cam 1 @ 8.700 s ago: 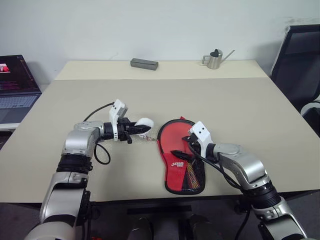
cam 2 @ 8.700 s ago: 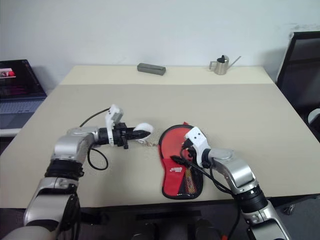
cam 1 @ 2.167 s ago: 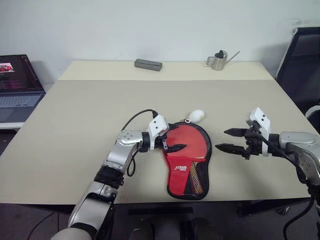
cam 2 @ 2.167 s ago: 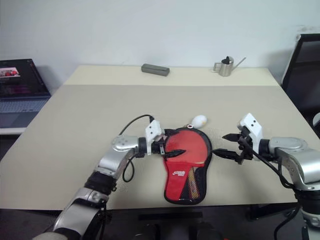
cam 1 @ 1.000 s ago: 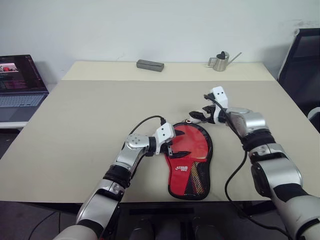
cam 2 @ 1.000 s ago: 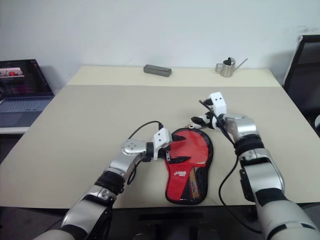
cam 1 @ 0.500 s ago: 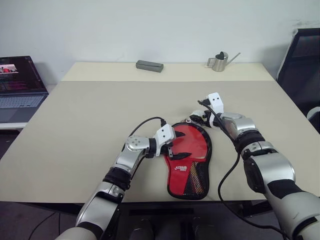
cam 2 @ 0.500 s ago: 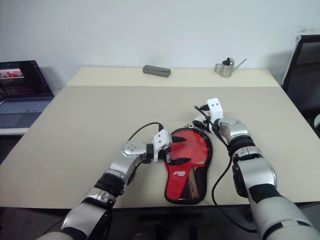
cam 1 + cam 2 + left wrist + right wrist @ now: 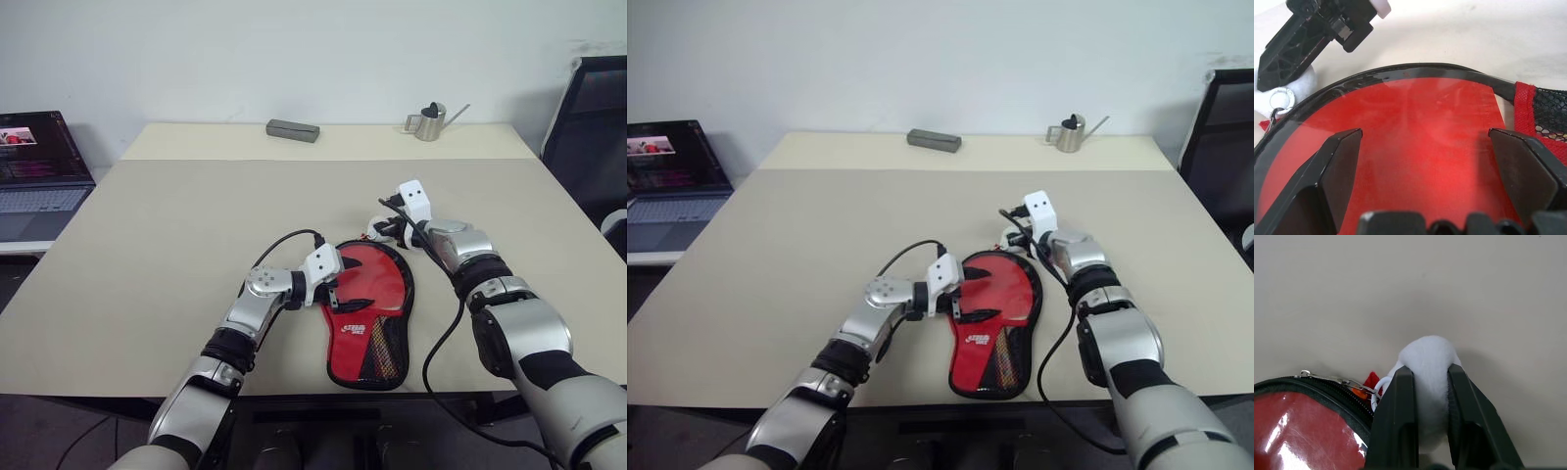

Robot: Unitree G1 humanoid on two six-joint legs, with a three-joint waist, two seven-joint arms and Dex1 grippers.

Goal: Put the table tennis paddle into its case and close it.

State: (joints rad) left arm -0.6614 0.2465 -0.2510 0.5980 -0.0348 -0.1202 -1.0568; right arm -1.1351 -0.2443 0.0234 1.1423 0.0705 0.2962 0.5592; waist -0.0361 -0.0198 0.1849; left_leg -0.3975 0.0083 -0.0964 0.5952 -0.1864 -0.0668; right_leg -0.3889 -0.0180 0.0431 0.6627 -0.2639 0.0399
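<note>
Nearest the front edge of the table (image 9: 118, 255) we note the narrow handle end of the case (image 9: 364, 308), where the striped handle of the table tennis paddle (image 9: 375, 343) shows through the mesh; the paddle lies inside the case, which rests flat, red-and-clear side up, close to the middle of the front edge. Just beyond that, the left gripper (image 9: 345, 295) rests over the round part of the case with its fingers (image 9: 1334, 166) spread wide, one to each side of the clear panel, grasping nothing; we judge it is there to steady the case. At the far rim of the case the right gripper (image 9: 1010, 238) has its fingers (image 9: 1396, 416) clenched on the white pom-pom charm (image 9: 1428, 362), which hangs by a small ring off the zipper pull (image 9: 1347, 382). Whether the zipper is fully run round we cannot tell. Risks as we see them: the pom-pom is soft and may compress and slip out of the pinch once we pull; the ring link may twist, so the pull drags the slider sideways and jams it on the curve; with the left fingers merely resting, the whole case may slide across the table instead of the zipper moving. Far off, along the back edge, a grey block (image 9: 292, 129) and a small metal watering can (image 9: 428, 119) stand well apart from the work.
</note>
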